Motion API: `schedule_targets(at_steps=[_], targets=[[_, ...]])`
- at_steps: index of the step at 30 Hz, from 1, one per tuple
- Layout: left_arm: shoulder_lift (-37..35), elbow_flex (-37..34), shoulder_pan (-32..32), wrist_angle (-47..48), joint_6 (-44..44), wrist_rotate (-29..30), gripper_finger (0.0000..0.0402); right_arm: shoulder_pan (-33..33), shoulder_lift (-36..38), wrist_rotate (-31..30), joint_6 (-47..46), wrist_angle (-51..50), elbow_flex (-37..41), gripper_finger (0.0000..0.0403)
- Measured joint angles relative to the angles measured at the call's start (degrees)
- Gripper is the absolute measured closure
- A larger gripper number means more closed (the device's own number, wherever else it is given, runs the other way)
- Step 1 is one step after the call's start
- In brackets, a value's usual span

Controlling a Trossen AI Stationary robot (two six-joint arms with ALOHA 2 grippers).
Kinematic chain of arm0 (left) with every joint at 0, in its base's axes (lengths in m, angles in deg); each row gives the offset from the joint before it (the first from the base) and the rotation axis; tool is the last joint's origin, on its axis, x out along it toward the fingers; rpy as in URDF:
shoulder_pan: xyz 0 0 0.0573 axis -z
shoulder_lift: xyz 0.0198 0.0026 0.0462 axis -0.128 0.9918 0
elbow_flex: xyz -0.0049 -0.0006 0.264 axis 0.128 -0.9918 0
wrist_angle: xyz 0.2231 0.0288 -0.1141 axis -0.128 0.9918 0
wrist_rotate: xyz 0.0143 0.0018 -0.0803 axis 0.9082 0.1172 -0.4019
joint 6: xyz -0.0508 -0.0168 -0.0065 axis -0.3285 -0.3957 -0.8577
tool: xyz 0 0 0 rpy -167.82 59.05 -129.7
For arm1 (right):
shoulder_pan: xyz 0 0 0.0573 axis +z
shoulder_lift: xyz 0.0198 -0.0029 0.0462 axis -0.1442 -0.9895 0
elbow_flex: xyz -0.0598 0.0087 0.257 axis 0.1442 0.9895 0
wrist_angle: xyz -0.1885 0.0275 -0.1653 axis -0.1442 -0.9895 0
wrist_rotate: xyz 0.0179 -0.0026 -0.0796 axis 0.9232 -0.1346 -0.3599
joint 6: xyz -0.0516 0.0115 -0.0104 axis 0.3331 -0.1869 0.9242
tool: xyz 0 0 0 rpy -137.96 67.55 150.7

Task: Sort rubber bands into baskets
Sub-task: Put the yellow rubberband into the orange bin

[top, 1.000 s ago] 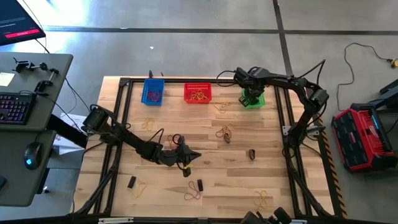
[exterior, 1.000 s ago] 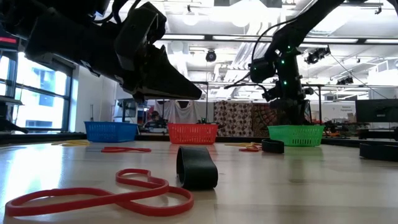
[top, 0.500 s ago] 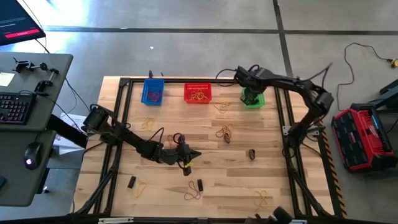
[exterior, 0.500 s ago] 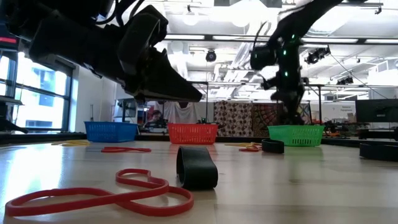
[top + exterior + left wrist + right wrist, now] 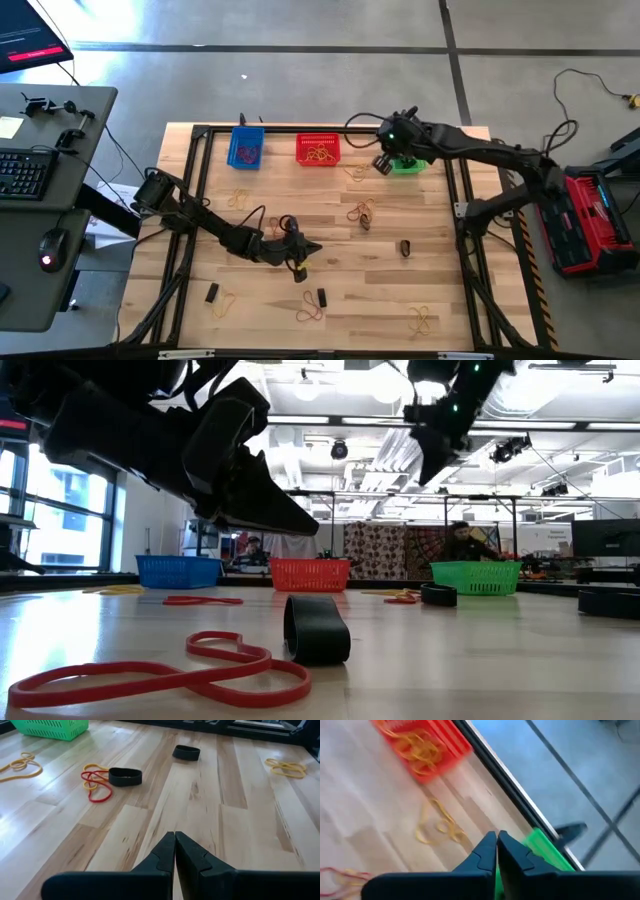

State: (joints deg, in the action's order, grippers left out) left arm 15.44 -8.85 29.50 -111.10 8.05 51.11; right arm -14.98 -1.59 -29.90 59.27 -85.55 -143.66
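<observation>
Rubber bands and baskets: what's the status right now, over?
Both end effectors shut, empty: left mid-table, right beside green basket. Loose rubber bands scattered on table. Nothing blocking.

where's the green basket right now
In the high view the green basket sits at the table's far edge, right of the red basket, partly hidden under the right tool.

The middle of the pale wooden desk (image 5: 400, 290) is mostly free. Three small plastic mesh baskets, blue (image 5: 246, 147), red (image 5: 318, 150) and green (image 5: 410, 164), block the far edge.
</observation>
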Motion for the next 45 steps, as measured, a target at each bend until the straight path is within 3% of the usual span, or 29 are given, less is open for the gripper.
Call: schedule_targets(at_steps=[15,34,45], targets=[[0.0,0.0,0.0,1.0,0.1,0.0,0.0399,12.7,0.4,-2.5,-0.1,10.0,1.2,0.0402],[0.0,0.0,0.0,2.2,0.2,0.0,0.0399,23.1,0.8,-1.9,-3.8,59.4,37.6,0.0403],[0.0,0.0,0.0,2.2,-0.4,0.0,0.0399,24.8,0.8,-2.0,-4.2,62.8,40.0,0.0403]])
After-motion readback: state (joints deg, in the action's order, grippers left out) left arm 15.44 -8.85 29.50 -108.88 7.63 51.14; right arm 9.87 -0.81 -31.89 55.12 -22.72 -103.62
